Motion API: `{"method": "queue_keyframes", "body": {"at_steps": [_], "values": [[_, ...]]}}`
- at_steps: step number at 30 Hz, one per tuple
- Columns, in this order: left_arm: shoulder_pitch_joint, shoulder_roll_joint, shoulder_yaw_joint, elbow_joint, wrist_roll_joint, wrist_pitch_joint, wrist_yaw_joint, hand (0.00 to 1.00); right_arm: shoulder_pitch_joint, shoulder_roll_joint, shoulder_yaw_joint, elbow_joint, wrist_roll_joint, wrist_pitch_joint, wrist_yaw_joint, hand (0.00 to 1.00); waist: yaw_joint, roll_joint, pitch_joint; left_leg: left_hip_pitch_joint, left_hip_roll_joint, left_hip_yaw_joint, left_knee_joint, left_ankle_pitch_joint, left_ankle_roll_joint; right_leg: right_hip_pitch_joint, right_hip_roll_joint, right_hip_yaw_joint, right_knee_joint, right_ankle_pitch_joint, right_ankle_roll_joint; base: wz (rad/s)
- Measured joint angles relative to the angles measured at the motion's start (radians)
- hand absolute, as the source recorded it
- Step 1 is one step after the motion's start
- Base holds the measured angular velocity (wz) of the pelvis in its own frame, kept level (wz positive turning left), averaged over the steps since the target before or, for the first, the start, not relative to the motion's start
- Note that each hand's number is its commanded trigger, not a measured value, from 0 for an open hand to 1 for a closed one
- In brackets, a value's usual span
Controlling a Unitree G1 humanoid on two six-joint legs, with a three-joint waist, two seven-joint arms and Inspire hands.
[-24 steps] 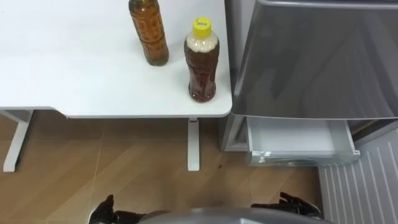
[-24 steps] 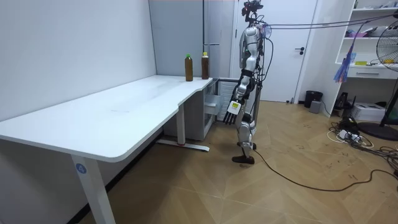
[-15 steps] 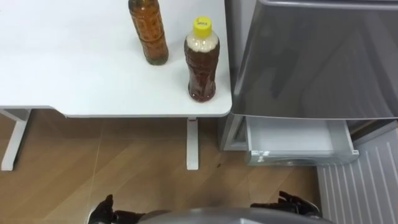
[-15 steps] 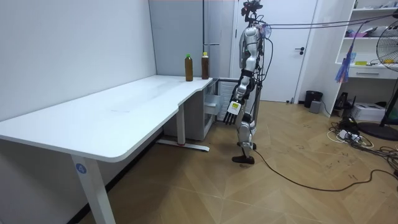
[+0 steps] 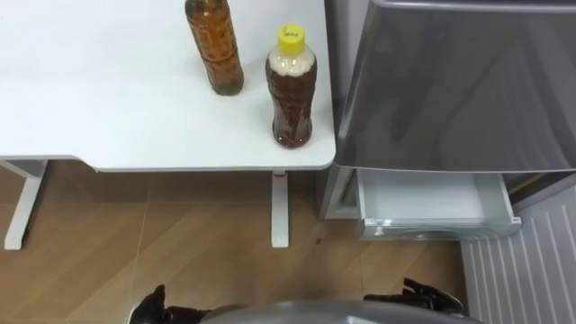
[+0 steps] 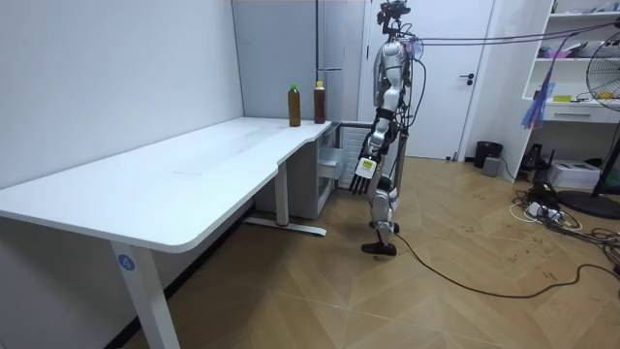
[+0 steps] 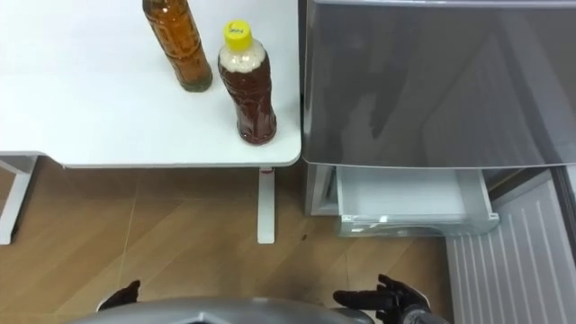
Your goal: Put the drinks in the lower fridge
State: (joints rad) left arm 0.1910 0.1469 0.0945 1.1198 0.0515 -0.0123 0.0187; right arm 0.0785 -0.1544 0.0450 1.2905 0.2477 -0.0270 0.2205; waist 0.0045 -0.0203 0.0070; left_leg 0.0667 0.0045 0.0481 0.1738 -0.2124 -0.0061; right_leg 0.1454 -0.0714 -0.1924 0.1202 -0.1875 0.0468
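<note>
Two drink bottles stand on the white table [image 5: 108, 117] near its right corner. One is a dark bottle with a yellow cap [image 5: 291, 90], close to the edge. The other is an amber bottle [image 5: 214, 49] behind it to the left. Right of the table is the grey fridge [image 5: 450, 90], its lower drawer [image 5: 432, 202] pulled out and white inside. I stand on the wooden floor facing both, a step back. My left hand [image 5: 153, 308] and right hand [image 5: 423, 295] hang low at my sides, fingers relaxed and holding nothing. In the room view the left hand [image 6: 364, 172] hangs open beside my thigh.
A white table leg [image 5: 281, 207] stands under the table's corner, close to the fridge. A ribbed grey panel [image 5: 531, 270] lies at the lower right beside the drawer. In the room view, shelves [image 6: 581, 97] and a fan [image 6: 605, 68] stand behind me.
</note>
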Motion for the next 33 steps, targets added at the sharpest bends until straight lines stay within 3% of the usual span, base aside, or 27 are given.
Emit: {"method": "queue_keyframes", "body": {"at_steps": [10, 17, 23, 27, 33], "values": [[-0.003, 0.000, 0.001, 0.000, -0.036, 0.011, -0.002, 0.00, -0.003, 0.000, -0.001, 0.003, 0.000, 0.007, 0.002, 0.00, 0.000, 0.000, -0.0008, 0.001, 0.001, -0.001, 0.008, 0.000, 0.000, 0.002, 0.000, 0.002, 0.006, 0.000, 0.000, 0.00], [0.011, -0.011, 0.006, 0.000, -0.191, 0.020, -0.001, 0.00, -0.001, 0.000, -0.029, 0.002, 0.000, 0.030, 0.012, 0.00, 0.001, 0.004, 0.0001, 0.013, 0.001, -0.002, 0.008, -0.001, 0.001, 0.012, 0.000, 0.000, 0.014, 0.000, 0.000, 0.00], [0.018, -0.021, 0.065, -0.001, -0.417, 0.042, 0.007, 0.00, -0.001, 0.000, -0.031, -0.003, 0.001, 0.044, 0.017, 0.00, 0.005, 0.007, -0.0030, 0.012, 0.002, -0.001, 0.013, -0.001, 0.001, 0.012, 0.000, -0.001, 0.014, 0.000, 0.000, 0.00], [0.005, -0.022, 0.140, -0.023, -0.533, 0.040, 0.063, 0.00, -0.001, 0.001, -0.048, -0.002, 0.000, 0.050, 0.022, 0.00, 0.006, 0.007, -0.0042, 0.013, 0.002, -0.003, 0.015, -0.001, 0.001, 0.013, 0.000, -0.001, 0.017, 0.000, 0.000, 0.00], [-0.008, -0.019, 0.181, -0.077, -0.608, 0.024, 0.135, 0.00, 0.003, 0.000, -0.052, -0.005, -0.001, 0.041, 0.020, 0.00, 0.010, 0.009, -0.0044, 0.018, 0.002, -0.003, 0.016, -0.001, 0.001, 0.016, 0.000, 0.003, 0.019, 0.000, 0.000, 0.00]]}}
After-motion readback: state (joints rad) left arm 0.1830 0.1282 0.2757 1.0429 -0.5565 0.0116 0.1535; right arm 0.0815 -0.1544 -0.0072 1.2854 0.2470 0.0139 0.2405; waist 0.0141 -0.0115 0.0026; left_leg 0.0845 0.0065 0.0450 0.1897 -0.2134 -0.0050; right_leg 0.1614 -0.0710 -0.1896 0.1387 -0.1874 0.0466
